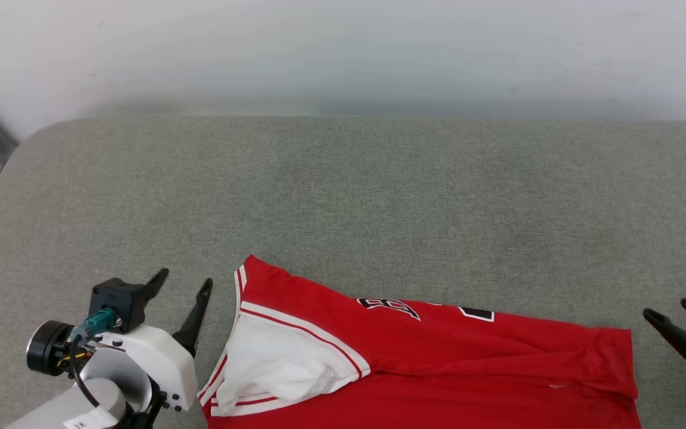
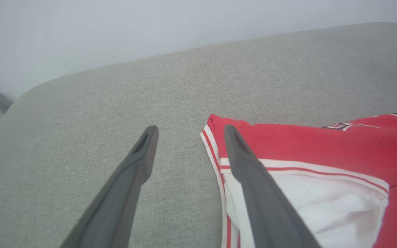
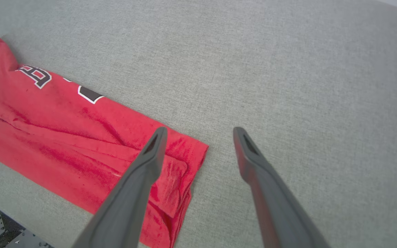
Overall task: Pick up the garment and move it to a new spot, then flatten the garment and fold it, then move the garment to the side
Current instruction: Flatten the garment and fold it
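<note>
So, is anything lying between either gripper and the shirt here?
Nothing visible does. The left gripper sits open beside the sleeve end of the shirt, the right gripper open off its hem end, with bare grey cushion between.

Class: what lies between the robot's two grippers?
In the head view, the red garment lies on the grey surface between left gripper and right gripper.

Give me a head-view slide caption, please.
Left gripper and right gripper open, flanking the red garment on grey fabric surface.

Garment on cushion, between left tool and right tool.
</note>
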### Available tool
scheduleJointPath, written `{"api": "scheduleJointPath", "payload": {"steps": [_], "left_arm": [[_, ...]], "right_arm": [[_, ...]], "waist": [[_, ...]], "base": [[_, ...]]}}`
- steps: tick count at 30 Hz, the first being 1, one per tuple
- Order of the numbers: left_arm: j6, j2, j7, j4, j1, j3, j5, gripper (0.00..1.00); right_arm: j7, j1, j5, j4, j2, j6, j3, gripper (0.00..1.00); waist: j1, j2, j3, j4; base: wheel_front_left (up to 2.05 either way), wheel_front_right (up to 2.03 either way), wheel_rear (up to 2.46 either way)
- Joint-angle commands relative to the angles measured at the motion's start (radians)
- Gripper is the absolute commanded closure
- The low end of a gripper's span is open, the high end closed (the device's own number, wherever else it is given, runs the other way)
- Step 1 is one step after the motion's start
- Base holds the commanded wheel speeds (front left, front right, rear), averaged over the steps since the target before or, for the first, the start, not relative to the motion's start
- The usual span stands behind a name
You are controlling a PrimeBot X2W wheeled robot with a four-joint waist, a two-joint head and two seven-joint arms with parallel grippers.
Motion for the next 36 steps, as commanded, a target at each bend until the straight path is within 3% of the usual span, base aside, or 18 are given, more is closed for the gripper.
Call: {"api": "scheduleJointPath", "payload": {"steps": [1, 7, 12, 14, 22, 29, 30, 31, 32, 35, 36], "left_arm": [[0.031, -0.021, -0.021, 0.002, 0.020, 0.028, 0.018, 0.00], [0.134, -0.096, -0.038, -0.018, 0.092, 0.189, 0.157, 0.00], [0.159, -0.156, -0.038, -0.040, 0.170, 0.322, 0.278, 0.00], [0.153, -0.208, -0.038, -0.052, 0.225, 0.405, 0.359, 0.00], [0.103, -0.325, -0.038, -0.057, 0.322, 0.555, 0.523, 0.00], [0.042, -0.432, -0.038, -0.045, 0.381, 0.653, 0.655, 0.00], [0.033, -0.447, -0.038, -0.042, 0.387, 0.661, 0.672, 0.00], [0.026, -0.462, -0.038, -0.044, 0.395, 0.671, 0.690, 0.00], [0.018, -0.475, -0.038, -0.042, 0.401, 0.680, 0.704, 0.00], [-0.014, -0.510, -0.038, -0.028, 0.408, 0.707, 0.748, 0.00], [-0.043, -0.539, -0.038, -0.018, 0.418, 0.733, 0.785, 0.00]], "right_arm": [[0.012, 0.032, 0.024, 0.022, 0.016, -0.001, -0.030, 0.00], [0.087, 0.093, 0.106, 0.099, 0.057, -0.001, -0.100, 0.00], [0.138, 0.107, 0.152, 0.131, 0.102, -0.001, -0.116, 0.00], [0.170, 0.111, 0.184, 0.153, 0.138, -0.001, -0.116, 0.00], [0.267, 0.128, 0.287, 0.169, 0.226, 0.000, -0.076, 0.00], [0.310, 0.108, 0.302, 0.170, 0.244, -0.001, -0.031, 0.00], [0.311, 0.102, 0.301, 0.172, 0.244, -0.001, -0.027, 0.07], [0.306, 0.098, 0.295, 0.173, 0.242, -0.001, -0.024, 0.66], [0.300, 0.093, 0.295, 0.176, 0.243, -0.001, -0.023, 1.00], [0.287, 0.075, 0.294, 0.180, 0.239, -0.001, -0.017, 1.00], [0.270, 0.062, 0.308, 0.179, 0.231, -0.001, -0.022, 1.00]], "waist": [[0.0000, 0.0000, 0.003, 0.004], [0.0000, 0.0000, 0.023, 0.023], [0.0000, 0.0000, 0.035, 0.033], [0.0000, 0.0000, 0.045, 0.042], [0.0000, 0.0000, 0.061, 0.062], [0.0000, 0.0000, 0.071, 0.071], [0.0000, 0.0000, 0.071, 0.072], [0.0000, 0.0000, 0.071, 0.073], [0.0000, 0.0000, 0.070, 0.073], [0.0000, 0.0000, 0.067, 0.073], [0.0000, 0.0000, 0.058, 0.070]], "base": [[0.00, 0.00, 0.00], [0.00, 0.00, 0.00], [0.00, 0.00, 0.00], [0.00, 0.00, 0.00], [0.00, 0.00, 0.00], [0.00, 0.00, 0.00], [0.00, 0.00, 0.00], [0.00, 0.00, 0.00], [0.00, 0.00, 0.00], [0.00, 0.00, 0.00], [0.00, 0.00, 0.00]]}}
